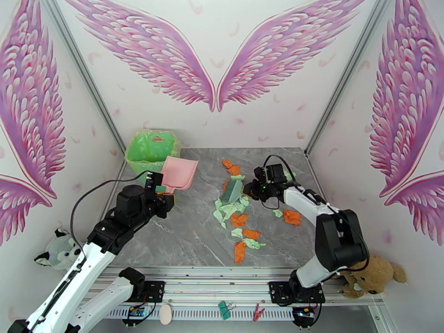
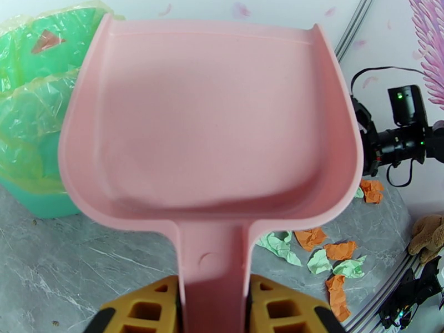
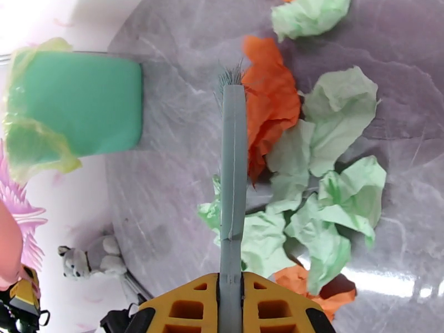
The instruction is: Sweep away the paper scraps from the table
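Scraps (image 1: 238, 217), green & orange, lie on the table (image 1: 183, 245) in a loose line down the middle-right of the top view, from near the back edge to near the front. One orange bit sits apart, further right, by the right arm (image 1: 311, 203). None are in the pan (image 2: 211, 123).

Left gripper (image 2: 213, 309) is shut tight on the pan handle, one yellow finger each side. It holds the pan up off the table, in the upper left of the top view, just beside the green bin (image 1: 149, 151). The pan is empty inside. My guess: it's kept up & out of the way, w/ its open mouth pointing away from the gripper, ready to come down once a pile is made.

Right gripper (image 3: 230, 306) is shut on the brush (image 3: 233, 178) handle. The brush is right in the pile, w/ green bits on one side & an orange bit by its far tip. Prob. held there so it can push the bits together.

Hard to see: the brush shows thin-edge-on in the right wrist view, so just a small tuft of hairs shows at the tip. Can't tell if the hairs touch the table. Bits under the brush may be hidden. In the left wrist view the pan blocks most of the table, & the bin is cut off at the left edge. Sth orange shows in the bin; can't tell if it's a scrap. In the top view the right gripper is dark & small, so its fingers aren't clear there.
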`<action>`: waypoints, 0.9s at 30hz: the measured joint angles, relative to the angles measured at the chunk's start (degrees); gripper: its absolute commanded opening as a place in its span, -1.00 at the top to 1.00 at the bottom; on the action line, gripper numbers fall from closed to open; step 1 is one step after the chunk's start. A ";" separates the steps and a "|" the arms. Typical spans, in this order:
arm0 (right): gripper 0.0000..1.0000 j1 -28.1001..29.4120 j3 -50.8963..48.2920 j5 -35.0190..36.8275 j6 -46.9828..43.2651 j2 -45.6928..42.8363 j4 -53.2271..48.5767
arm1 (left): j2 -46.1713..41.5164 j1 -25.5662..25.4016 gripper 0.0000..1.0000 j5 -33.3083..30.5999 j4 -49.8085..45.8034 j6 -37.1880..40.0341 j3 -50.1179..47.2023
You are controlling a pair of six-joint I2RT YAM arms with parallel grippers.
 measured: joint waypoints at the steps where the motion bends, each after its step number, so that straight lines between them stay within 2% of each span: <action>1: 1.00 0.00 0.46 0.39 0.00 -1.22 -0.66 | 0.11 0.00 1.00 0.00 0.00 -0.04 0.00; 5: 1.00 -0.11 5.27 2.89 0.68 -1.88 -1.40 | 0.48 0.00 1.00 0.02 0.13 -0.02 0.00; 9: 1.00 -0.83 10.75 4.22 5.73 2.84 3.67 | 0.57 0.00 1.00 0.04 0.42 -0.02 0.00; 14: 1.00 -1.18 19.89 6.14 16.13 17.62 14.73 | 0.57 0.00 1.00 0.07 0.39 -0.17 -0.02; 19: 1.00 -1.18 29.55 9.92 23.96 31.28 19.52 | 0.57 0.00 1.00 0.04 0.44 -0.20 -0.13; 22: 1.00 -1.18 31.04 11.67 27.19 34.51 20.26 | 0.57 0.00 1.00 0.07 0.39 -0.20 -0.39; 27: 1.00 -1.18 28.09 12.83 29.53 34.62 21.77 | 0.55 0.00 1.00 0.11 0.44 -0.20 -0.63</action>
